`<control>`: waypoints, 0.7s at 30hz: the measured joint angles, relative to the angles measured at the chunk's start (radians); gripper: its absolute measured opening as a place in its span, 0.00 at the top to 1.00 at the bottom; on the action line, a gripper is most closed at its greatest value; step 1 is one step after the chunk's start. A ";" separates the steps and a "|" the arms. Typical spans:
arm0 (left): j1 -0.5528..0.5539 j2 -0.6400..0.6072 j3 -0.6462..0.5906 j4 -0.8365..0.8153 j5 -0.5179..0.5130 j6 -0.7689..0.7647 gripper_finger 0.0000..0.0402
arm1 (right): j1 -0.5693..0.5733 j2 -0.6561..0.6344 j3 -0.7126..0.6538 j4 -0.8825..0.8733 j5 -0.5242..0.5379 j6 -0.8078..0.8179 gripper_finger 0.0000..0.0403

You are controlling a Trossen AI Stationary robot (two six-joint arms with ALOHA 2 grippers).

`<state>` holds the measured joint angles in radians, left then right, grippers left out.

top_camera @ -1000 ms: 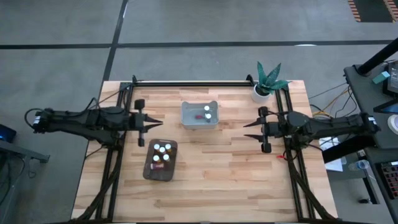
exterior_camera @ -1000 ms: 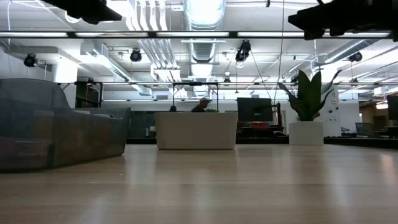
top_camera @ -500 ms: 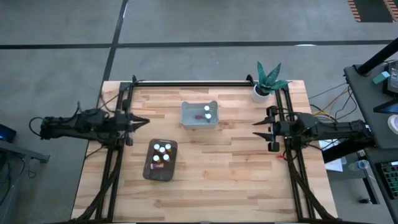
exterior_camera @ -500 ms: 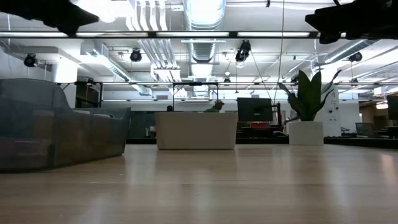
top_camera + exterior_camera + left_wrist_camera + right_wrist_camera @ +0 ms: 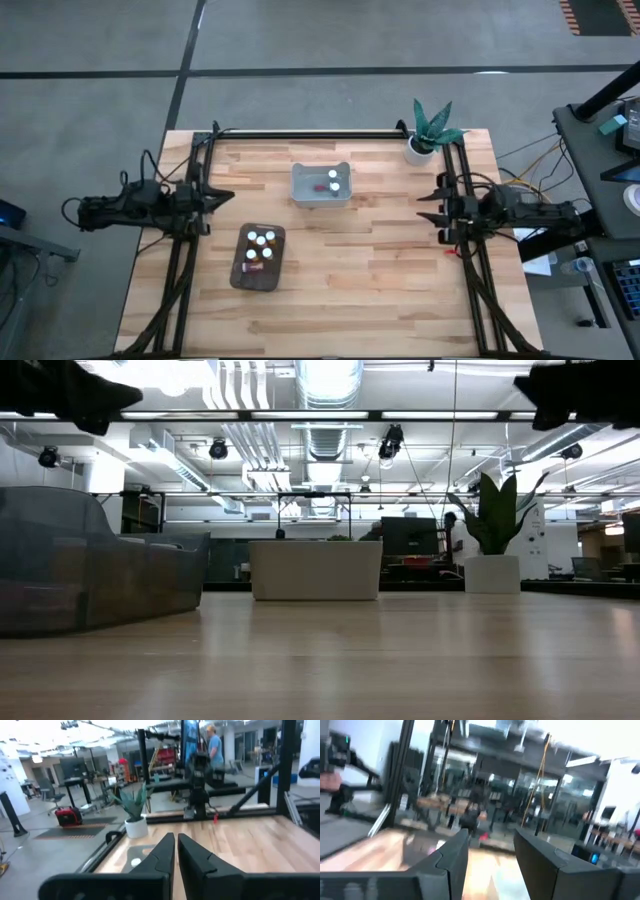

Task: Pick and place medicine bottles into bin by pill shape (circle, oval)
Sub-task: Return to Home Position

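Medicine bottles [image 5: 262,239] too small for pill shape; in low view, hidden behind black bin [image 5: 90,575] wall.

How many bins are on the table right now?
2. A pale gray bin sits near the middle of the table; a dark bin lies apart from it, toward the robot's left side. None appears hidden.

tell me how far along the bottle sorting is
Done: every bottle in view sits in the gray bin or the black bin; none lies loose on the table. In hand: nothing; the left gripper is shut and empty at the left edge, the right gripper open and empty at the right edge. Left: probably just parking the arms.
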<state>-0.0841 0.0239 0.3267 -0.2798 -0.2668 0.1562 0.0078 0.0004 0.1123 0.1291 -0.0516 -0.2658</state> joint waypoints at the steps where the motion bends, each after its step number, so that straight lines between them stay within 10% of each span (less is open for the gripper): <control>1: 0.000 0.007 -0.002 0.013 0.000 -0.002 0.99 | 0.000 0.000 -0.012 -0.012 -0.001 0.005 0.63; 21: 0.000 0.017 -0.318 0.368 0.000 -0.024 0.99 | -0.002 0.011 -0.100 -0.037 0.001 0.092 0.79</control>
<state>-0.0844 0.0410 0.0086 0.0879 -0.2665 0.1322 0.0059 0.0110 0.0120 0.0916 -0.0505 -0.1735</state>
